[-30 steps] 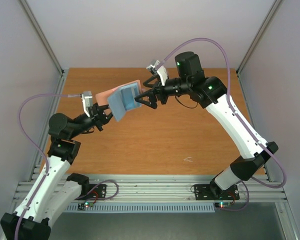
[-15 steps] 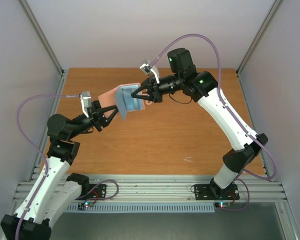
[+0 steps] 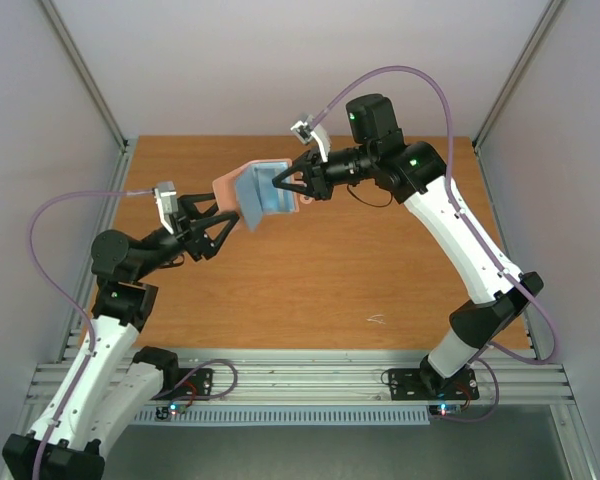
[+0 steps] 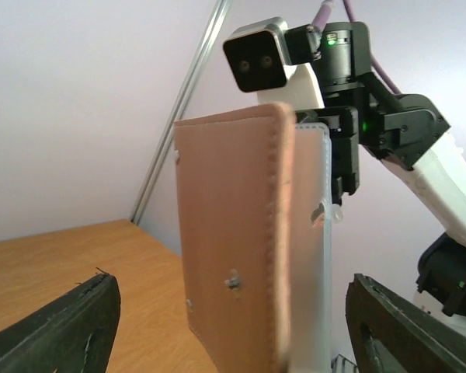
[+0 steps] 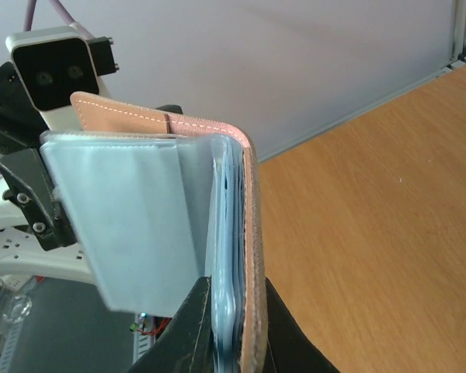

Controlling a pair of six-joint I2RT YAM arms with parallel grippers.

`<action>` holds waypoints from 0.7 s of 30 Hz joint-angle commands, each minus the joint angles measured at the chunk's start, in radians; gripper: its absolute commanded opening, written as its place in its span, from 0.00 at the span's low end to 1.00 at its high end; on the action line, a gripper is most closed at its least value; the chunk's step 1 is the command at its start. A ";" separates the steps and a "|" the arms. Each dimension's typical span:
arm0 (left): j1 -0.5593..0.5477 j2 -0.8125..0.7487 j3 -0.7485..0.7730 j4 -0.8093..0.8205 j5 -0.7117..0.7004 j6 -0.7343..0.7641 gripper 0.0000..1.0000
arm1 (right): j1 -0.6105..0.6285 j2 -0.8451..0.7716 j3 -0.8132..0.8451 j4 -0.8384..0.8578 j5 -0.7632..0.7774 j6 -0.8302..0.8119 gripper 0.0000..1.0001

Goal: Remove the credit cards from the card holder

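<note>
Though blurry, card holder (image 5: 140, 225), perhaps cards (image 5: 227, 256).

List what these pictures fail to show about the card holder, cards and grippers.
Credit cards: right wrist view shows only thin edges between the panels of the card holder; number and colours hidden.
Its blue inside: left wrist view, mostly blocked by its taupe back.
Its lower edge: right wrist view, hidden between the fingers of the right gripper.

Bright even light, soft blur on card holder (image 4: 231, 256).
</note>
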 commanded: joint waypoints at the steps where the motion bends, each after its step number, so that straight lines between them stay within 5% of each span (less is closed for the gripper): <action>1: -0.002 0.009 0.023 -0.006 -0.045 0.014 0.83 | 0.001 -0.011 0.011 0.048 -0.002 0.054 0.01; 5: -0.008 0.014 0.026 -0.011 -0.041 0.027 0.85 | 0.003 -0.003 0.011 0.068 -0.001 0.071 0.01; 12: -0.008 0.007 0.018 0.032 -0.026 0.014 0.41 | 0.000 -0.015 0.001 0.044 0.002 0.035 0.01; 21: -0.004 0.006 0.013 0.093 0.038 -0.018 0.39 | -0.008 -0.014 0.005 0.010 -0.015 -0.004 0.01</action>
